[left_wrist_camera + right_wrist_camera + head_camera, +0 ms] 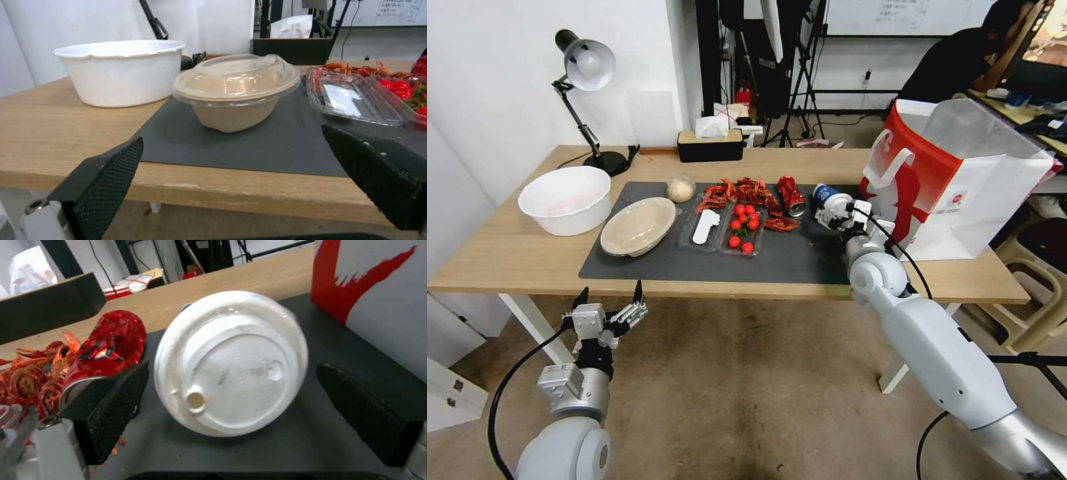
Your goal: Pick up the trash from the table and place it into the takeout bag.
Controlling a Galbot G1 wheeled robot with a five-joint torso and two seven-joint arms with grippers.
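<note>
The worktop [507,257] is pale wood under a dark grey mat [800,260], and at its right stands the takeout bag [960,193], red and white with a red figure print and white handles. On the mat lie a blue cup with a white lid [231,363], a glossy crushed red can [791,195], red-orange crayfish shells [746,192], bright red cherry tomatoes [743,227] in a clear tray, and a beige bowl under a clear lid [236,93]. At the left stand a white tub [565,199] and a black desk lamp [587,93]; both tools have black cross-hatched pads [111,180].
</note>
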